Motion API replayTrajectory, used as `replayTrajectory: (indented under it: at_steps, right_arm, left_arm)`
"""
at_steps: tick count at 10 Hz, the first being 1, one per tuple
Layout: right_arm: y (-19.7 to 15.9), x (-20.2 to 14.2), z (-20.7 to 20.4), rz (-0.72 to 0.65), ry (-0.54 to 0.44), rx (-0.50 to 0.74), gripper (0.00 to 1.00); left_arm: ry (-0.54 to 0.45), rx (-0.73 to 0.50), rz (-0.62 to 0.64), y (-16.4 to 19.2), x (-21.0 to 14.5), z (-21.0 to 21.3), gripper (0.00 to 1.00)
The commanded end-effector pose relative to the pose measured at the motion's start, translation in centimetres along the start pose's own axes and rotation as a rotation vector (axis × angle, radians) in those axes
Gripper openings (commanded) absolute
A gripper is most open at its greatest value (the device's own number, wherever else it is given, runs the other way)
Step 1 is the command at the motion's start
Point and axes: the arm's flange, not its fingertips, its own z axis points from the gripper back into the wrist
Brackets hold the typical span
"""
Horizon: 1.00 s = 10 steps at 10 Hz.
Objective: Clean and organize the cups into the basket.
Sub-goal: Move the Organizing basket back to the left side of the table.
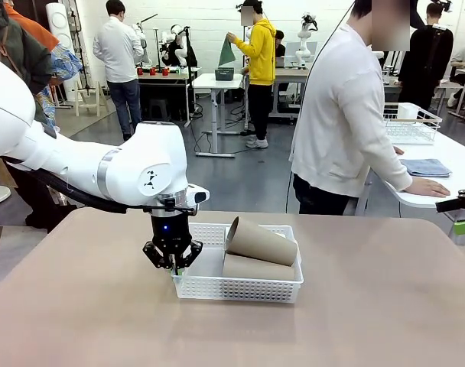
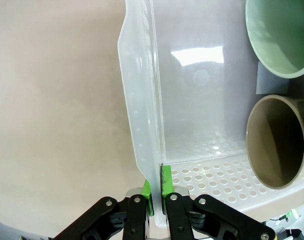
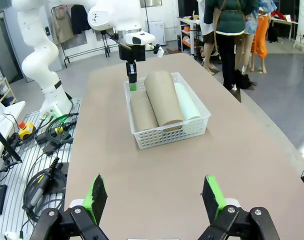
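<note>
So the left tool [image 1: 173,265] sits just left of center in the front view, pinched shut on the short end wall of the white basket [image 1: 240,289]. In the left wrist view you can see its green pads [image 2: 148,192] clamped on either side of that thin plastic wall at the bottom middle of the frame.

The basket is in the middle of the tan counter [image 1: 370,306]. Inside it, the cups are lying on their sides: one brown cup [image 1: 261,241] is stacked on top of another brown cup [image 1: 257,267], and the right wrist view shows the mint green cup [image 3: 188,106] lying beside them along the basket's right side. In the left wrist view their open mouths face the camera at the right edge of the frame.

The right tool [image 3: 155,202] is at the bottom of its own wrist view, fingers spread wide and holding nothing, well apart from the basket.

A person [image 1: 347,115] stands at the upper right of the front view, hand on another counter.
</note>
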Motion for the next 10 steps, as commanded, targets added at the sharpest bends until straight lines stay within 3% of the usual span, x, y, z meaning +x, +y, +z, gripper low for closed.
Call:
replayTrajectory:
  at_steps: [1,4,7,10]
  right_arm:
    - [-0.3,-1.1,1.5,-0.191,-0.068,0.007,1.00]
    - [1.9,-3.5,6.7,-0.748,-0.203,0.001,1.00]
    - [5.7,-5.3,11.0,-1.161,-0.141,0.120,1.00]
    - [7.2,-6.9,14.2,-1.288,-0.159,0.146,1.00]
  left_arm:
    - [0.003,0.002,-0.001,-0.1,-0.1,0.1,0.00]
    - [0.003,0.002,-0.001,-0.1,-0.1,0.1,0.00]
    - [0.003,0.002,-0.001,-0.1,-0.1,0.1,0.00]
    - [0.003,0.002,-0.001,-0.1,-0.1,0.1,0.00]
